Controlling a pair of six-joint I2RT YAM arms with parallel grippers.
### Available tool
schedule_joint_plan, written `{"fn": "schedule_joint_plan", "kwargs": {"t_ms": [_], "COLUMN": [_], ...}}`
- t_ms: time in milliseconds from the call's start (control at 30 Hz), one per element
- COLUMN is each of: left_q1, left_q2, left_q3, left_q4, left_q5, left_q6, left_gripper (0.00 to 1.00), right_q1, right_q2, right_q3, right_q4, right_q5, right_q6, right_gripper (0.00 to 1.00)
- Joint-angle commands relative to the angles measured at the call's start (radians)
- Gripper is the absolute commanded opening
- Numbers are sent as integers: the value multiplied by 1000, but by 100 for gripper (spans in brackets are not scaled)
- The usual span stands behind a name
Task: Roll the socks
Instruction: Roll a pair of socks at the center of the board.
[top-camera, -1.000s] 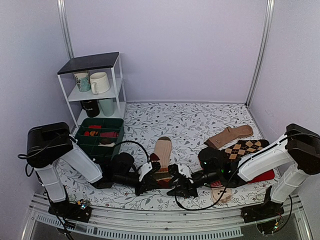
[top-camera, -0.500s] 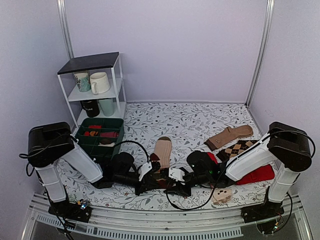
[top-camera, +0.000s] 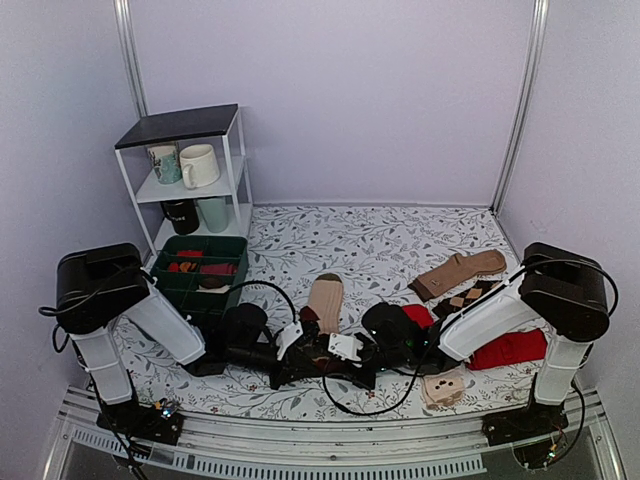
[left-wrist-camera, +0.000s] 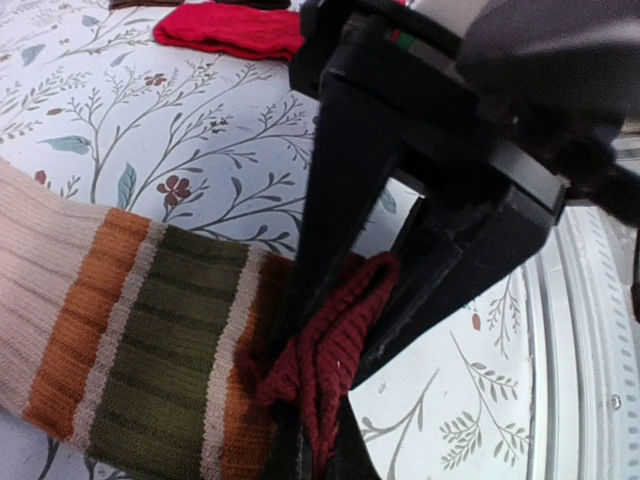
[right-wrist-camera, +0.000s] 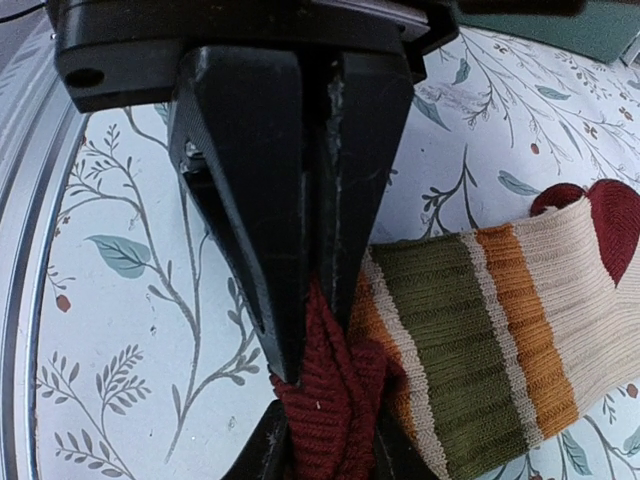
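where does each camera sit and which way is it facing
top external: above, behind the bases, looking down at the table; left arm, right arm show
left wrist: low, facing the right gripper over the striped sock; own fingertips at bottom
right wrist: facing the shut left gripper; own fingertips at bottom
shared: both wrists see the sock's maroon cuff

Cream mug (top-camera: 199, 165) on white shelf (top-camera: 160, 191) (green bin (top-camera: 205, 242) beside)

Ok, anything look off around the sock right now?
Yes. The maroon cuff of the socks is scrunched into a wad near the front edge of the table. The left gripper is shut on it and the right gripper straddles the same spot. The striped part lies flat, unrolled.
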Motion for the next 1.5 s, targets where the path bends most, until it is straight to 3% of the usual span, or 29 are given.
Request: {"fn": "schedule_joint_plan", "kwargs": {"t_ms": [0, 100, 167, 233, 267, 433, 600, 733, 1000, 1467], "left_q1": [1, 4, 4, 4, 4, 6, 9, 10, 14, 19], "left_q2": [32, 30, 47, 64, 69, 74, 72, 70, 80, 75], "left_q3": [-33, -24, -12, -3, 0, 8, 8, 1, 6, -13], "left_q4": [-150, -160, -162, -164, -167, -184, -200, -208, -206, -178], "left_q5": [-28, -28, -16, -8, -7, -8, -12, -9, -5, 1], "left_q6": [16, 30, 30, 28, 28, 22, 4, -24, -36, -36], "left_gripper": [0, 0, 0, 0, 0, 0, 0, 0, 0, 0], "right_q1": [4, 4, 3, 4, 4, 3, 4, 7, 15, 16], "right_q2": [38, 23, 6, -21, -39, -177, -293, -329, -219, -40], "right_q3": [-11, -8, -10, -17, -25, -96, -221, -254, -188, -100], "right_q4": [-173, -210, -206, -175, -161, -21, 155, 177, 168, 130], "right_q5": [22, 30, 63, 106, 115, 85, 58, -33, -162, -40], "right_q6": [71, 107, 133, 147, 148, 105, 81, 59, 47, 55], "right_gripper": [16, 15, 23, 42, 46, 51, 51, 50, 48, 47]}}
